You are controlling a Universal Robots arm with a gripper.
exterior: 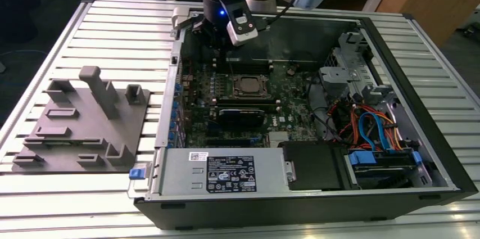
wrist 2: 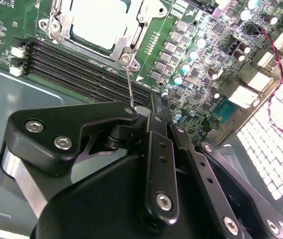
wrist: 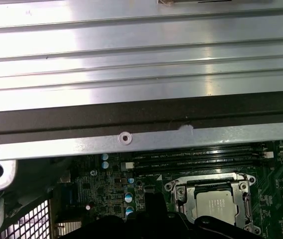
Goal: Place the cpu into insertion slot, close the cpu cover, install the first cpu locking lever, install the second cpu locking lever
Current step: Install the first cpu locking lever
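Pinching nearly together, the black fingers (wrist 2: 116, 113) of the gripper (wrist 2: 142, 109) meet on the free end of a thin wire locking lever (wrist 2: 129, 82). From there the lever runs across the long black memory slots (wrist 2: 76, 64) to its hinge at a corner of the insertion slot (wrist: 173, 188). The cpu (wrist 2: 97, 20) sits flat in that slot, its silvery top showing through the window of the cpu cover (wrist: 210, 180), which lies shut over it. Around them spreads the green circuit board (wrist 2: 191, 45) inside the open computer case (exterior: 300, 211). Farther off, a grey fixture tray (exterior: 82, 132) rests on the slatted table (exterior: 112, 31), at the exterior view's left.
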